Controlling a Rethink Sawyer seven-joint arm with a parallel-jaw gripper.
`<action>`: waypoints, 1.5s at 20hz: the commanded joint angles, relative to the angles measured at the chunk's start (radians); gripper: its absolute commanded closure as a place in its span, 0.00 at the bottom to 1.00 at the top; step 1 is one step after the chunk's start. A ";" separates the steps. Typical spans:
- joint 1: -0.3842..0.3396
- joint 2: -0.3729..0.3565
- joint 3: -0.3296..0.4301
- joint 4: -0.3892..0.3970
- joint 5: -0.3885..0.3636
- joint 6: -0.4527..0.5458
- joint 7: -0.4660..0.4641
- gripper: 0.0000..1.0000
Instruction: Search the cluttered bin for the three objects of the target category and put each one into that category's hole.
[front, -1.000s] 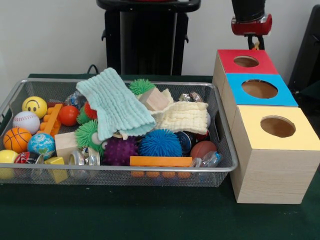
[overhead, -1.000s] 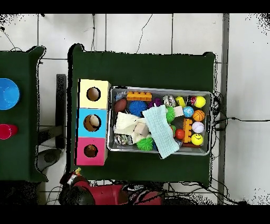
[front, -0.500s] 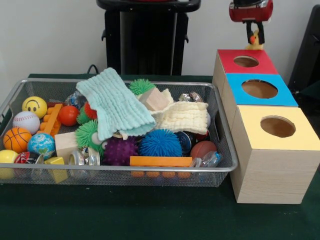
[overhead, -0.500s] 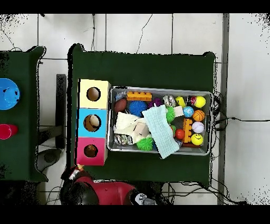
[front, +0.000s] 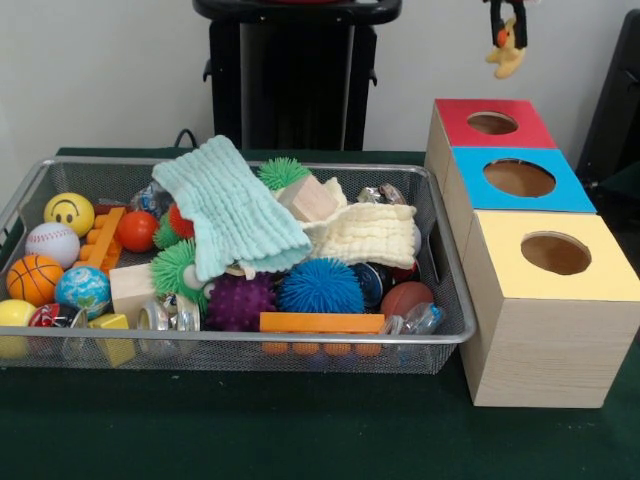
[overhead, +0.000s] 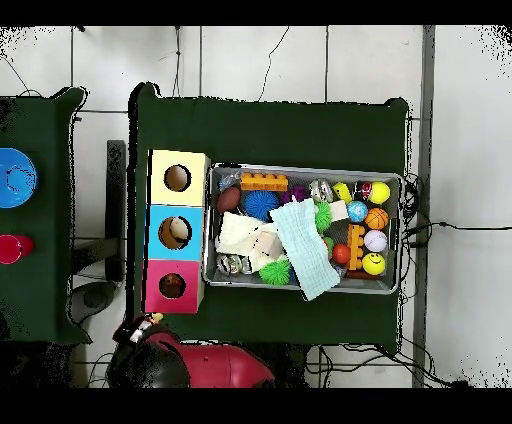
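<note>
Three boxes stand in a row right of the bin (front: 40, 180) in my front view: the yellow-topped box (front: 553, 300) nearest, the blue-topped box (front: 520, 180) behind it, the red-topped box (front: 490, 122) farthest, its hole (front: 492, 123) open and unobstructed. I see the bin crowded: an orange brick (front: 321, 322) against the near wall, a blue spiky ball (front: 320, 287) and a purple one (front: 240, 300) behind it, sports balls at the left end, a mint cloth (front: 232, 205) draped over the middle. Beyond the red-topped box, high at the frame's top edge, my gripper (front: 508, 22) is clamped on the duck (front: 508, 55), which hangs clear above and behind the hole.
</note>
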 joint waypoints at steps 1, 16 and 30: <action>0.061 -0.051 -0.011 -0.142 0.110 0.088 0.203 1.00; 0.056 -0.065 -0.075 -0.344 0.115 0.298 0.102 1.00; -0.020 0.021 -0.178 -0.515 -0.207 0.373 -0.066 1.00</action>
